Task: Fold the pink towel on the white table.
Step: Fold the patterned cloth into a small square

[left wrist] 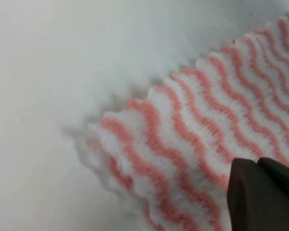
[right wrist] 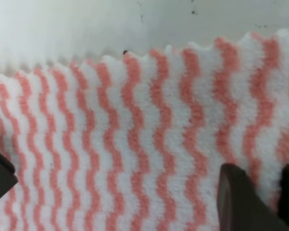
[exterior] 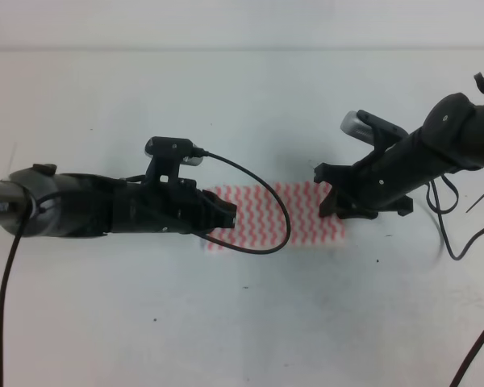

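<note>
Exterior high view: we find the pink towel lying as a narrow strip mid white table, seemingly folded once, further folds likely left, left gripper and right gripper at its ends, finger states we cannot tell.

Your left arm comes in from left side, lying low and almost flat. Your left gripper points right, toward middle. Left wrist view shows only one dark finger tip, so you cannot tell if it is open. Your right arm comes in from right, tilted down. Your right gripper points left. Its dark fingers stand wide apart.
</note>
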